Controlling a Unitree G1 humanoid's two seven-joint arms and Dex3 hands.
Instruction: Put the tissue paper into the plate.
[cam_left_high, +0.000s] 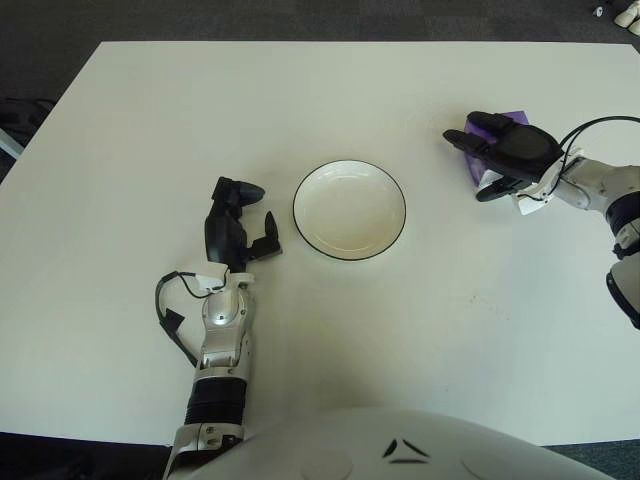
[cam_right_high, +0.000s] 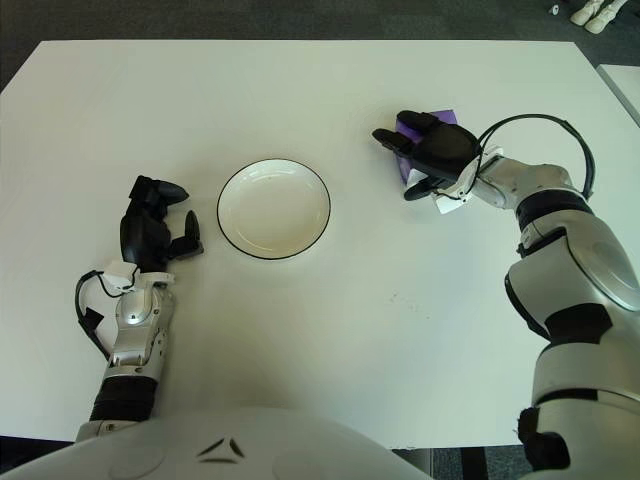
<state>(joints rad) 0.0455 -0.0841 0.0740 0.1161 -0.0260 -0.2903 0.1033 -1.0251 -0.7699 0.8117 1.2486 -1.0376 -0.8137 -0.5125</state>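
One round glossy plate (cam_left_high: 349, 210), purple tissue pack (cam_left_high: 487, 150)

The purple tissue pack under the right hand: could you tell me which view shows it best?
The left eye view: the purple tissue pack shows beside the right hand. The right eye view shows a similar purple sliver.

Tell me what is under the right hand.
A purple tissue packet lies on the white table beneath the right hand; only its far edge and corner show, the rest is covered.
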